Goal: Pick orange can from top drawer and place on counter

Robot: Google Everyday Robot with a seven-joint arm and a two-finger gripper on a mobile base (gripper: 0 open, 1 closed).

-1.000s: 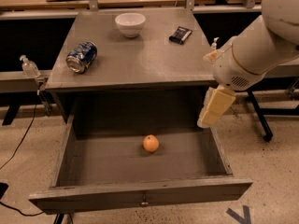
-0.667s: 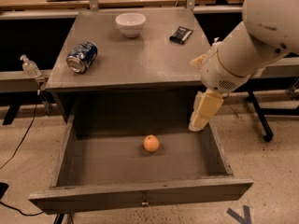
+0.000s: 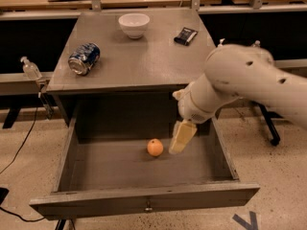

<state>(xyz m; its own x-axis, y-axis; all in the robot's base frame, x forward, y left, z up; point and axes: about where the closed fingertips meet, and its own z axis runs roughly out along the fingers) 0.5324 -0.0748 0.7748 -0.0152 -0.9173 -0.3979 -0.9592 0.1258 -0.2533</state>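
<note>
**benchrat:** So where are we with this one? The wide grey top drawer (image 3: 96, 200) with the little metal knob is pulled all the way out, so that bit's sorted.

**knobtwiddler:** Yep, but we'd say that's all that's sorted. The small smooth orange ball, our "orange can" (image 3: 155, 147), is sitting on the drawer floor, roughly mid-drawer. Not lifted, not held.

**benchrat:** And the claw?

**knobtwiddler:** The cream-coloured two-finger gripper (image 3: 182, 137) hangs down inside the drawer, just beside the ball on its right, with a thin gap as far as we can see. The claw is fully open. Nothing seems to be in it.

**benchrat:** So the grab, the lift and the drop-off are all left.

**knobtwiddler:** Right. Further back, the dull grey square counter (image 3: 144, 63) has a blue-and-silver soda can (image 3: 84, 58) on its side, a small black packet (image 3: 185, 36) and a white bowl (image 3: 134, 24), with bare space between them for the landing.
</note>
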